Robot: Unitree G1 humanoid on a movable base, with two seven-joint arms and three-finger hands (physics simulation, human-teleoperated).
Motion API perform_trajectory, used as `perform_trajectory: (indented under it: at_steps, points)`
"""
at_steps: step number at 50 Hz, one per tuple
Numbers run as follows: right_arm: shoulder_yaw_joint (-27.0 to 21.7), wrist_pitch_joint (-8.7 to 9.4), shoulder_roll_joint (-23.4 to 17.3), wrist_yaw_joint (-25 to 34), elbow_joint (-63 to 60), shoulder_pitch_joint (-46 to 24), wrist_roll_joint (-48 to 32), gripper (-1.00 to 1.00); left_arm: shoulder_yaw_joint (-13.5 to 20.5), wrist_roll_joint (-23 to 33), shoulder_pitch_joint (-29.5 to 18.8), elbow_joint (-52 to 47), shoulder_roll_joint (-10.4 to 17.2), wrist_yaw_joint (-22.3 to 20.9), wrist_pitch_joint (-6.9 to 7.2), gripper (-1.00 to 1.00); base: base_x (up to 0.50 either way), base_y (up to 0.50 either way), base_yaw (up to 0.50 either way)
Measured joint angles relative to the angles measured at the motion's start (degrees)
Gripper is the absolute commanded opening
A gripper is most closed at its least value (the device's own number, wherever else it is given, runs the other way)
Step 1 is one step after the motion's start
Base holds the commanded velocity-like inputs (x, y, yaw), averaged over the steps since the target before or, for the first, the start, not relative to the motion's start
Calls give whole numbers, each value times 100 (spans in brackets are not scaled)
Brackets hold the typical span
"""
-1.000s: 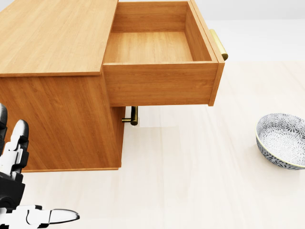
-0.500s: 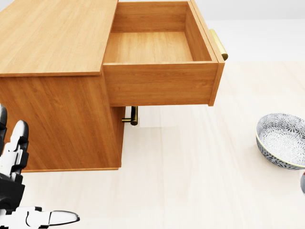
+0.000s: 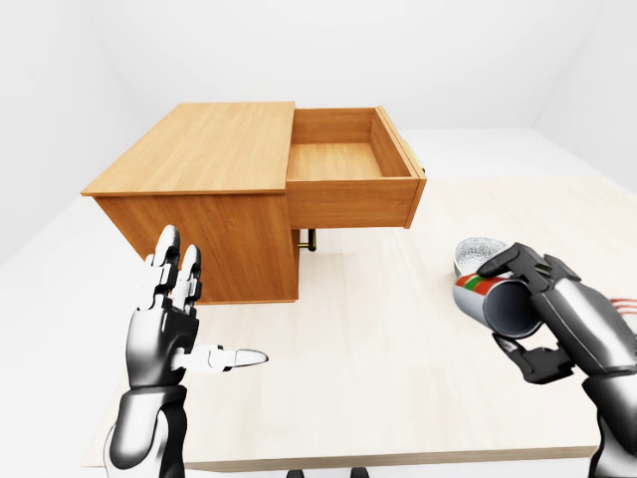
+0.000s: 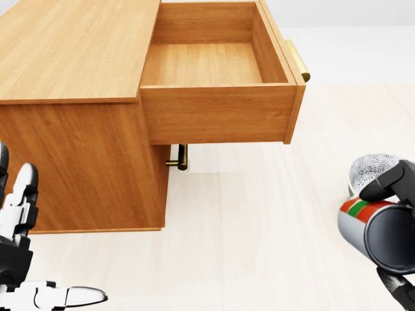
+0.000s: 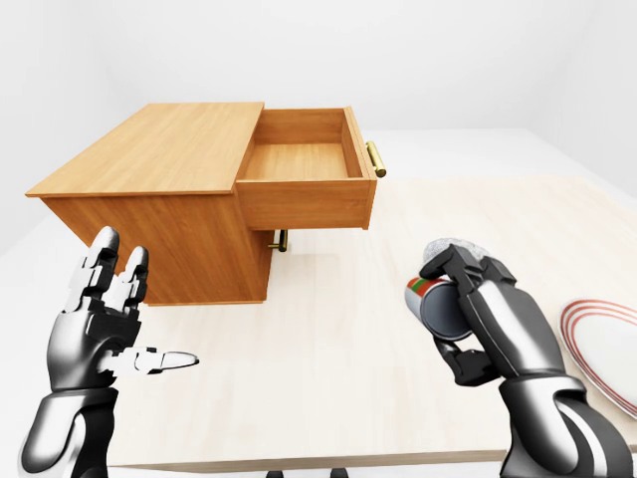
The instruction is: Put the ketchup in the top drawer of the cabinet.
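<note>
Now my right hand [image 5: 476,317] has swung into view, fingers wrapped round the ketchup [image 4: 379,233], bottle lying sideways. Open top drawer [image 4: 207,65] sits up-left of it; left hand [image 3: 174,329] hangs open, nearer the cabinet [image 3: 199,204].

Warm orange-brown wooden cabinet [image 3: 199,189]; brass-coloured metal drawer handle [image 5: 375,159]. Pale cream wooden tabletop [image 3: 378,329]. Grey cylindrical ketchup container [image 4: 376,233] with red, green and white bands. Round white plate [image 5: 602,344], red-ringed rim.
</note>
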Motion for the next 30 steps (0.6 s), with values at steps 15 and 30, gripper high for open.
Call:
perform_trajectory:
  at_steps: [15, 30]
  points:
    - [528, 0, 692, 0, -829, 528, -149, -100, -4, -1, 5, -19, -2, -11, 4, 100, 0, 0, 0]
    - [685, 0, 855, 0, -905, 591, -242, -100, -2, -6, 24, -52, -4, -24, 4, 100, 0, 0, 0]
